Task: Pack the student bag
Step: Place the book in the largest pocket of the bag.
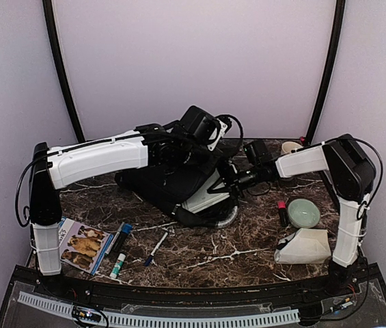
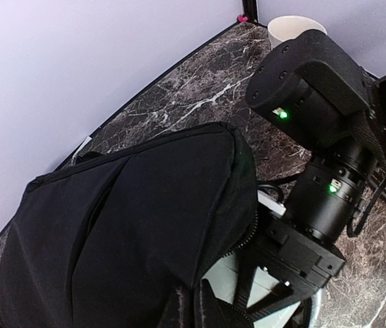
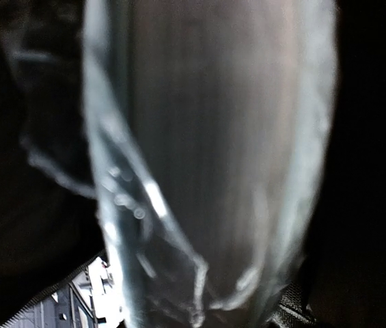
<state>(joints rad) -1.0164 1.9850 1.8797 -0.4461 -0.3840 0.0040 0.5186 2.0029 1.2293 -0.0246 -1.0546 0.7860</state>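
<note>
The student bag (image 1: 162, 181), a black soft backpack, lies mid-table with its zipped mouth facing right; it fills the left wrist view (image 2: 124, 232). My left gripper (image 1: 205, 158) is above its right edge, and its dark fingers (image 2: 193, 304) pinch the fabric by the zip, holding the flap up. My right gripper (image 1: 227, 182) reaches into the mouth, and also shows in the left wrist view (image 2: 295, 270). It carries a pale plastic-wrapped item (image 1: 210, 198) that lies partly inside. That item fills the right wrist view (image 3: 206, 164) as a blur and hides the fingers.
A dog-picture booklet (image 1: 80, 247), a blue marker (image 1: 120, 237), a glue stick (image 1: 117, 265) and a pen (image 1: 156, 247) lie front left. A green bowl (image 1: 304, 212), a red-capped stick (image 1: 282, 212) and a white folded pack (image 1: 305, 247) lie right. A cup (image 1: 290, 147) stands at the back.
</note>
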